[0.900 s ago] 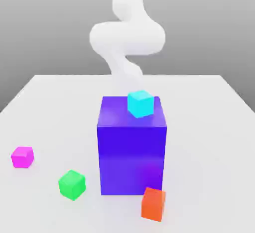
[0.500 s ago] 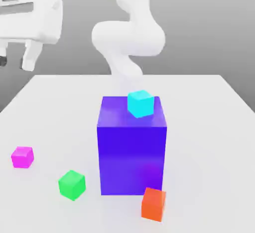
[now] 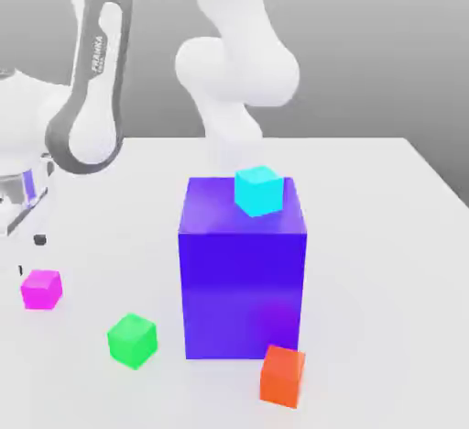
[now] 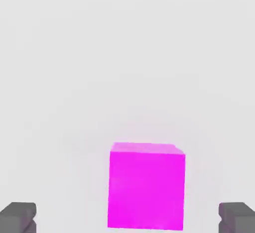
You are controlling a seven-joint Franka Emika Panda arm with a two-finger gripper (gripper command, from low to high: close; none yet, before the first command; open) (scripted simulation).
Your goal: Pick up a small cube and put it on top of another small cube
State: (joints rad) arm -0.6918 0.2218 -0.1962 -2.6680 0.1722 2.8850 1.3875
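The small magenta-pink cube [image 3: 41, 289] [image 4: 146, 187] rests on the white table at the exterior view's left. My gripper [image 3: 29, 253] [image 4: 127, 219] hangs just above it, open. In the hand view its dark fingertips [image 4: 18, 217] stand wide apart on either side of the cube without touching it. Another small cube, cyan [image 3: 257, 190], sits on top of the tall blue-purple block [image 3: 242, 271] in the middle of the table.
A green cube [image 3: 132, 339] lies in front of the block toward the exterior view's left, and an orange-red cube [image 3: 282, 375] lies at the block's front right corner. The white arm [image 3: 96, 88] arches over the table's left half.
The arm has swung down on the exterior view's left, bringing the hand from high up to just over the magenta cube. No cube has moved.
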